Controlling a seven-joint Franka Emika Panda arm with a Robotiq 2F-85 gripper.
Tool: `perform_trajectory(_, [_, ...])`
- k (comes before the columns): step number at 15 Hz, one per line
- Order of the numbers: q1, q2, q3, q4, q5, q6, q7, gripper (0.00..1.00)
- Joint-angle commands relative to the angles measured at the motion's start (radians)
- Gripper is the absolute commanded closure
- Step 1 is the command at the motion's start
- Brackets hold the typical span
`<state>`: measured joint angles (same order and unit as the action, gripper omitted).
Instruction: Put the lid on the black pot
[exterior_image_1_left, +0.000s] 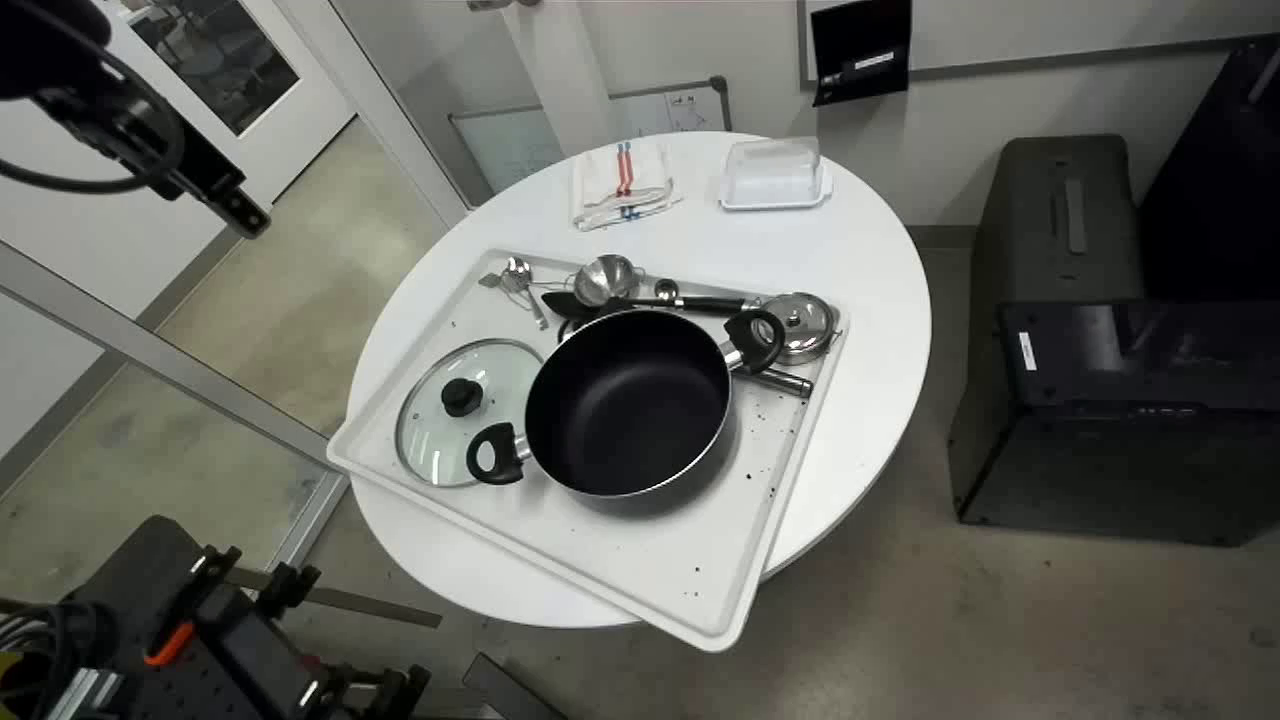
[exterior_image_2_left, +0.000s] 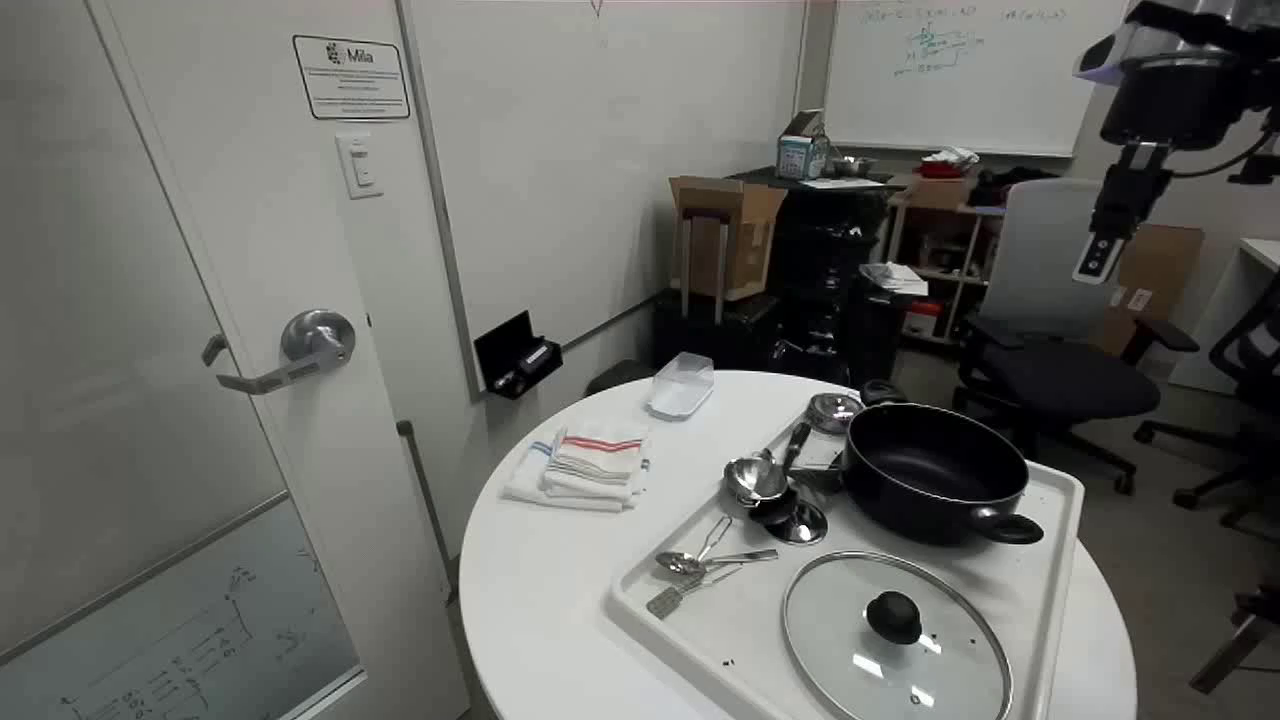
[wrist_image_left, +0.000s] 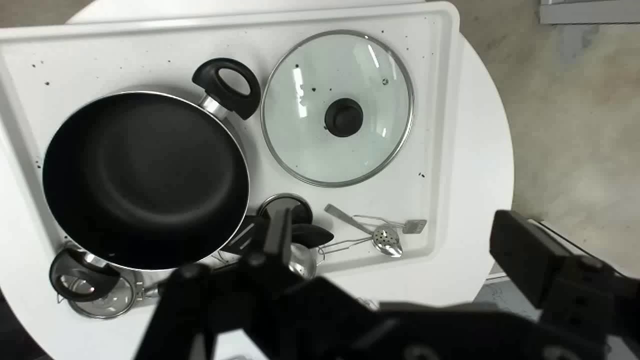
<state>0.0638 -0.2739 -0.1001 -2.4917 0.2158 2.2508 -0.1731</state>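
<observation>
Presently, your lid (wrist_image_left: 337, 108) lies flat on the white tray (exterior_image_1_left: 600, 560), in the upper middle of the wrist view, with its black knob (wrist_image_left: 343, 119) turned upwards, I suppose so that you can take it from above. At left of the same frame stands the black pot (wrist_image_left: 146, 180), upright and uncovered, just beside the lid, so the way to carry should be short. Its near handle (wrist_image_left: 240, 105) points towards the lid; in the wrist view I cannot tell if they touch, but in an exterior view the handle's end (exterior_image_2_left: 1015, 530) shows apart from the lid. Your jaws stand wide apart in the lower half of the wrist view, with nothing held between them, and in both exterior views the arm (exterior_image_2_left: 1165, 105) hangs high; therefore, in my judgement, grasping the knob is the step which waits for you. Below the lid, in the wrist view, small metal utensils (wrist_image_left: 386, 234) lie along the tray's edge, perhaps to leave room for the two large pieces. On the bench (exterior_image_1_left: 880, 290), at the top of the frame in an exterior view, folded towels (exterior_image_1_left: 615, 185) and a plastic box (exterior_image_1_left: 772, 178) rest outside the tray, probably not to disturb you.
</observation>
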Motion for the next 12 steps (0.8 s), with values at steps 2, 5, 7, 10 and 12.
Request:
perform_trajectory(2, [-0.016,0.0,0.015,0.002,0.005,-0.003,-0.003,0.0])
perform_trajectory(5, [-0.016,0.0,0.015,0.002,0.005,-0.003,-0.003,0.0])
perform_trajectory(7, [-0.016,0.007,0.02,0.003,0.001,0.002,-0.001,0.0])
perform_trajectory(10, [-0.009,0.055,0.039,0.021,-0.007,-0.002,0.003,0.0])
perform_trajectory(12, [-0.004,0.095,0.057,0.029,-0.014,0.003,0.009,0.0])
